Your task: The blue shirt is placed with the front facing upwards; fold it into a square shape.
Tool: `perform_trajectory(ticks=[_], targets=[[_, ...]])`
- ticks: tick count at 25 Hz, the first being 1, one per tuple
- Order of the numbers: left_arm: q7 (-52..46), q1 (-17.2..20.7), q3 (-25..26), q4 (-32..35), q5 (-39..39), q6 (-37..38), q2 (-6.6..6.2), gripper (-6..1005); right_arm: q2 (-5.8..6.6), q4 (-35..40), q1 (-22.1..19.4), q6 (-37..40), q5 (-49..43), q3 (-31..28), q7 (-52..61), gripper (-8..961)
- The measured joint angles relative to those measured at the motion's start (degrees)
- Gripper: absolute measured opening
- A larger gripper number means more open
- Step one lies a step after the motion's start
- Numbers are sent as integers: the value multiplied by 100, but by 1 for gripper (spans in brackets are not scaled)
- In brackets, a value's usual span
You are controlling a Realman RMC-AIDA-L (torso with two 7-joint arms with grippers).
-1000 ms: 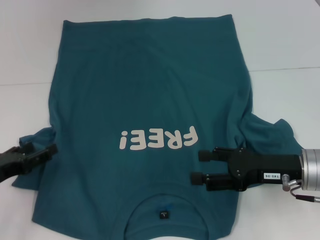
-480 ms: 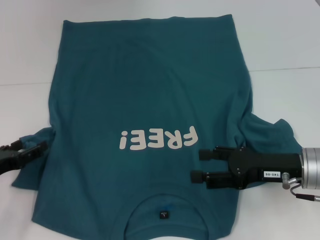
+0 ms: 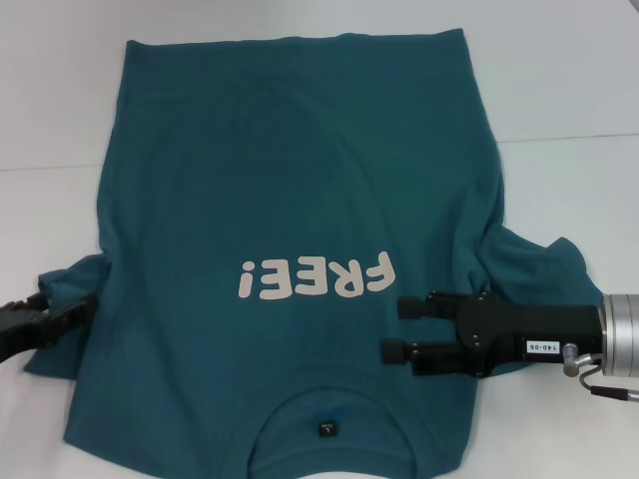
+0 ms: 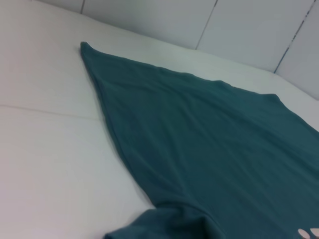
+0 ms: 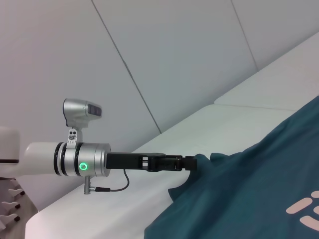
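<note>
Both grippers are black; the right gripper (image 3: 394, 330) carries a small white label and a silver wrist ring with a thin cable; the left gripper (image 5: 192, 163) joins a silver cuff with a green light.

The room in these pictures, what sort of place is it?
Probably a robot test lab: a bare white table, plain panelled walls, and two robot arms working on one shirt.

A bare robot test lab: a white padded table (image 3: 559, 90) backed by plain pale panelled walls (image 5: 164, 55).
</note>
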State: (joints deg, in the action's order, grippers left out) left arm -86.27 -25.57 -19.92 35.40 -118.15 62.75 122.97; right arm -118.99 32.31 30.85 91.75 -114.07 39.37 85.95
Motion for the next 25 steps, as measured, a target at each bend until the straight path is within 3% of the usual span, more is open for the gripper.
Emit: perform_trajectory(ticks=[19, 25], targets=[[-28, -43, -271, 35, -10, 56, 46, 875, 0, -24, -44, -60, 0, -9, -18, 916], [-60, -18, -242, 79, 49, -48, 78, 695, 0, -16, -44, -71, 11, -17, -9, 915]])
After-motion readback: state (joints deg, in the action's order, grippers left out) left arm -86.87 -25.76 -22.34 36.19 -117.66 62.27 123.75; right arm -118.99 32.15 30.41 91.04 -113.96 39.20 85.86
